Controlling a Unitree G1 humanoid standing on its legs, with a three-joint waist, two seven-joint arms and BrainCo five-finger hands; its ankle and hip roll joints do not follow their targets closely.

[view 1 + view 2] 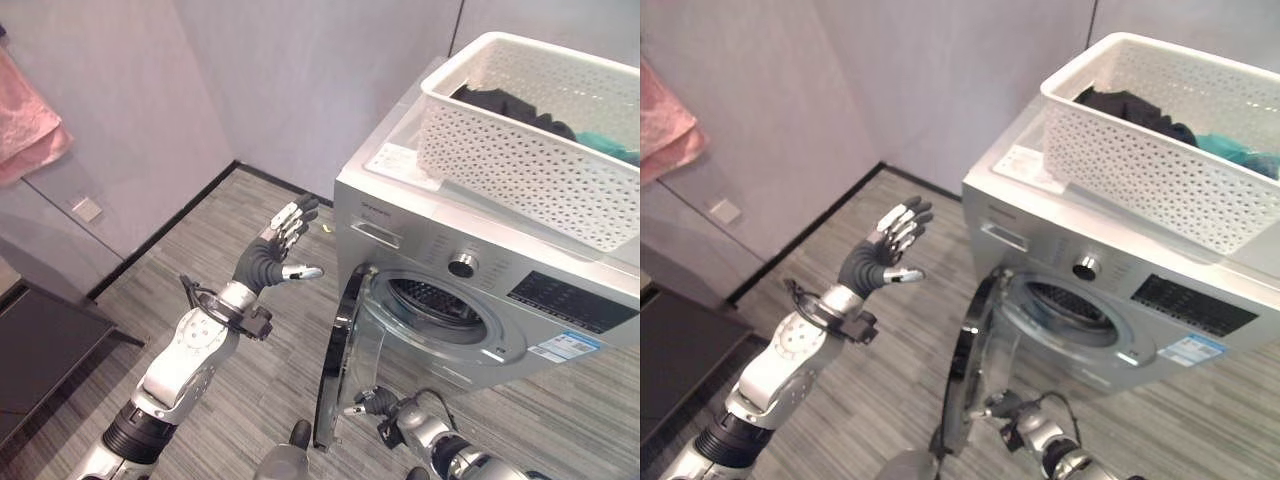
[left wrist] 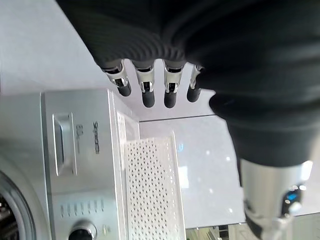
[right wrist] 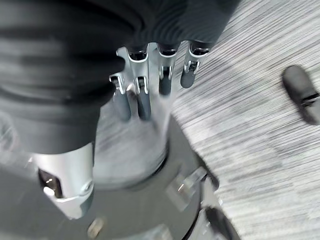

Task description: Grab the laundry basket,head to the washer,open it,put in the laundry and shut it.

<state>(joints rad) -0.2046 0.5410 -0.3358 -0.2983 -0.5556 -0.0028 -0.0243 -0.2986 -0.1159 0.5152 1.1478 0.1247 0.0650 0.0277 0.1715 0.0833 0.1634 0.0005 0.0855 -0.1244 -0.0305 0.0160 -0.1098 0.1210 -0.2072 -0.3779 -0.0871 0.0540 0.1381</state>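
With the washer [image 1: 480,290] door [image 1: 345,370] swung open at my right hand [image 1: 372,403], whose fingers are spread by its edge, and my left hand [image 1: 283,240] raised spread, I must next reach the laundry basket [image 1: 530,140] atop the washer.

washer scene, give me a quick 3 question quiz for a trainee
1. True or false: the washer door is open.
2. Where does the laundry basket stand? A on the floor, B on top of the washer, C in the left hand.
3. Which hand is down at the door's lower edge?

Key: 1 true. 2 B. 3 the right hand; the left is raised, fingers straight, holding nothing.
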